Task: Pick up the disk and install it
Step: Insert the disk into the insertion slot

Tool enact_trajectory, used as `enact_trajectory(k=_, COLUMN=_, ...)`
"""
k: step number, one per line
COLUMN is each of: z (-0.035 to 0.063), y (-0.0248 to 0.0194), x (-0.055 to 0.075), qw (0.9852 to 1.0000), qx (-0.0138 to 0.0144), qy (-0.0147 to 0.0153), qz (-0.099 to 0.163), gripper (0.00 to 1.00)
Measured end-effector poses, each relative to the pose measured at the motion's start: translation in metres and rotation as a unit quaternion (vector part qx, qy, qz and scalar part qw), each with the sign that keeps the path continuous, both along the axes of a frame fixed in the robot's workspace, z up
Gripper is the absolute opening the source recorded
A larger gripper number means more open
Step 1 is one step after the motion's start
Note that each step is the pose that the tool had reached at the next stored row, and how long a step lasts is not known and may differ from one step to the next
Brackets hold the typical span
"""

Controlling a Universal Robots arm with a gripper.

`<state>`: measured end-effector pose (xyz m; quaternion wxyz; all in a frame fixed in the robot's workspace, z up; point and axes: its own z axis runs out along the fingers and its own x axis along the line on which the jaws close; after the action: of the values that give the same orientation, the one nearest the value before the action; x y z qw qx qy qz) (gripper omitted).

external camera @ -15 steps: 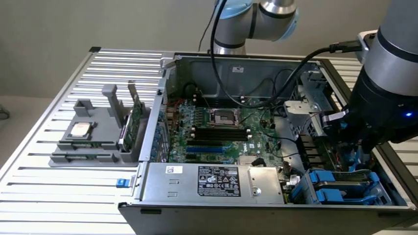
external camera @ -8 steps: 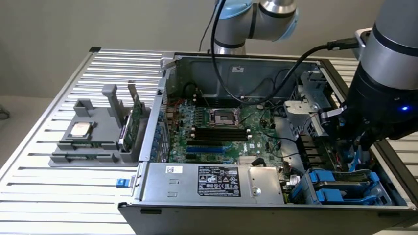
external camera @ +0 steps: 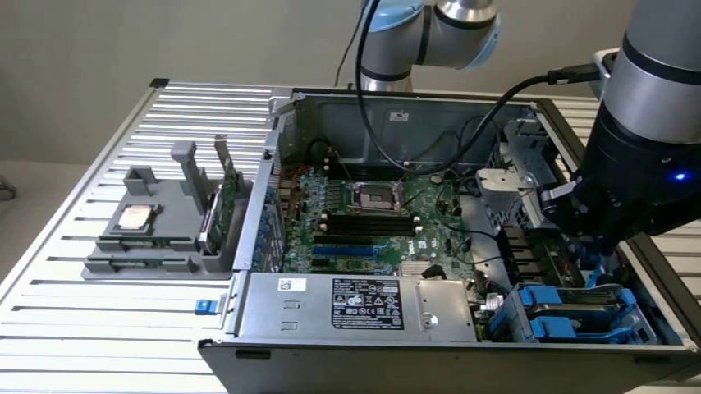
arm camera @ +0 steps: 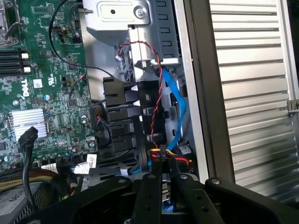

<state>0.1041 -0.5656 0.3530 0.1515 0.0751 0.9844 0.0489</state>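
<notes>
The open computer case (external camera: 328, 324) lies on a slatted metal table. In its front right drive bay, blue plastic carriers hold what looks like the disk (external camera: 575, 305), seen edge-on. My gripper (external camera: 600, 245) hangs inside the case just above and behind that bay, on the exterior view's right. In the wrist view the two black fingers (arm camera: 150, 196) of my gripper (arm camera: 164, 181) stand almost together, shut. A thin blue sliver shows in the slit between them; I cannot tell whether it is gripped. Beyond the tips lie a blue cable (arm camera: 180, 105) and red-black twisted wires (arm camera: 156, 93).
The motherboard (external camera: 373, 222) fills the case floor, and the power supply (external camera: 362, 305) sits at the front. A grey holder (external camera: 153, 234) on the exterior view's left carries a small silver chip (external camera: 134, 217) and a green card (external camera: 225, 209). The case wall (arm camera: 196, 93) runs close beside the fingers.
</notes>
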Motion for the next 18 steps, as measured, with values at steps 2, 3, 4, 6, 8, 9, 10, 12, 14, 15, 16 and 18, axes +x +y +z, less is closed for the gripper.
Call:
enact_trajectory(k=2, z=0.0002, y=0.0005, x=0.000, qw=1.0000, qx=-0.0037, qy=0.0000, qz=-0.001, gripper=0.17)
enact_trajectory(k=3, z=0.0004, y=0.0007, x=0.000, qw=1.0000, qx=-0.0057, qy=0.0000, qz=-0.002, gripper=0.17)
enact_trajectory(k=4, z=0.0005, y=0.0011, x=0.000, qw=1.0000, qx=-0.0075, qy=0.0000, qz=-0.003, gripper=0.17)
enact_trajectory(k=6, z=0.0009, y=0.0027, x=0.000, qw=1.0000, qx=-0.0092, qy=0.0000, qz=-0.004, gripper=0.17)
enact_trajectory(k=8, z=0.0012, y=0.0051, x=0.000, qw=0.9999, qx=-0.0102, qy=0.0000, qz=-0.004, gripper=0.17)
enact_trajectory(k=9, z=0.0014, y=0.0068, x=0.000, qw=0.9999, qx=-0.0109, qy=0.0000, qz=-0.004, gripper=0.17)
enact_trajectory(k=10, z=0.0017, y=0.0087, x=0.000, qw=0.9999, qx=-0.0119, qy=-0.0001, qz=-0.004, gripper=0.17)
enact_trajectory(k=12, z=0.0028, y=0.0127, x=-0.001, qw=0.9999, qx=-0.0142, qy=-0.0006, qz=-0.004, gripper=0.17)
enact_trajectory(k=14, z=0.0040, y=0.0160, x=-0.001, qw=0.9999, qx=-0.0153, qy=-0.0012, qz=-0.004, gripper=0.17)
enact_trajectory(k=15, z=0.0044, y=0.0172, x=-0.002, qw=0.9999, qx=-0.0159, qy=-0.0014, qz=-0.004, gripper=0.17)
enact_trajectory(k=16, z=0.0045, y=0.0182, x=-0.002, qw=0.9998, qx=-0.0170, qy=-0.0017, qz=-0.004, gripper=0.17)
enact_trajectory(k=18, z=0.0049, y=0.0200, x=-0.003, qw=0.9997, qx=-0.0222, qy=-0.0027, qz=-0.004, gripper=0.17)
